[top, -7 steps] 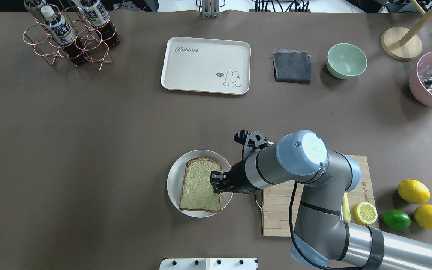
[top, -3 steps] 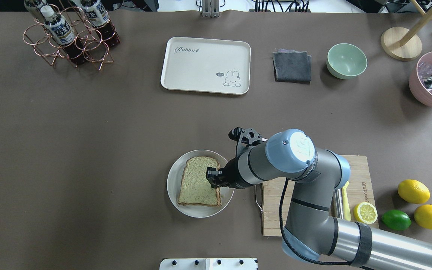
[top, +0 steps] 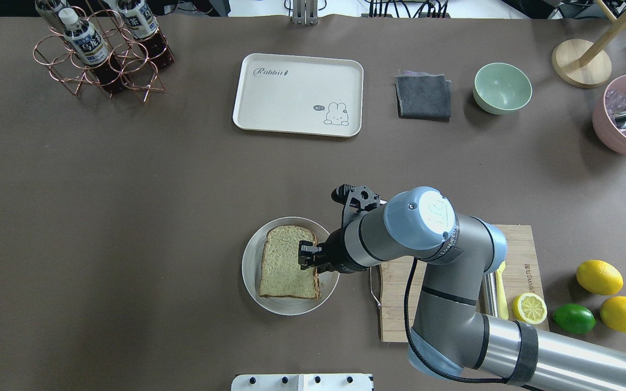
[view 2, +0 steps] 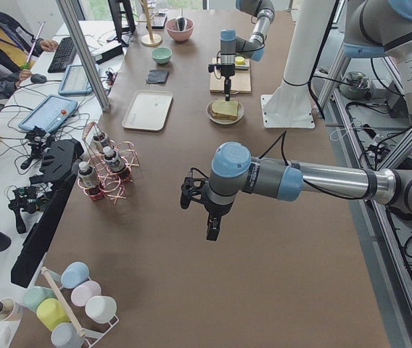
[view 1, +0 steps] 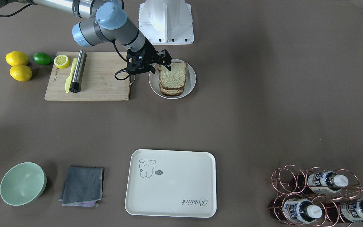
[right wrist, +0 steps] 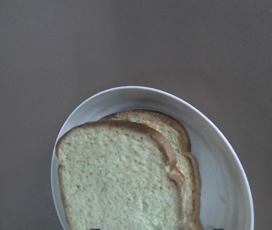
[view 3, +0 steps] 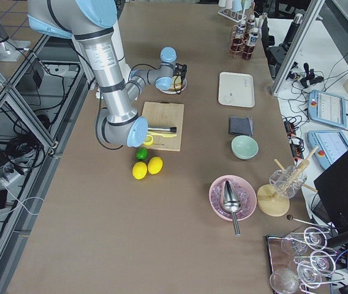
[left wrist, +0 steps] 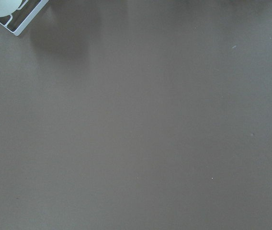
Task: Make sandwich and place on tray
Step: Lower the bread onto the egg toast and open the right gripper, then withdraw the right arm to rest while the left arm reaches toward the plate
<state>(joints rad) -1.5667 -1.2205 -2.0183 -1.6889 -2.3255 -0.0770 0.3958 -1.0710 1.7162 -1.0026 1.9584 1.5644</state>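
Fingers of the right gripper sit spread at the top slice's 3 o'clock edge. That slice still sits offset on the sandwich, on the round plate. Carrying it to the tray, far off at 12 o'clock, remains, I reckon.

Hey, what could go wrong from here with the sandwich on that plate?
The sandwich has its top slice offset from the lower one, so the right gripper, at one edge, might slide the slices apart. The tray lies far across the table, so a weak hold could drop it on the way.
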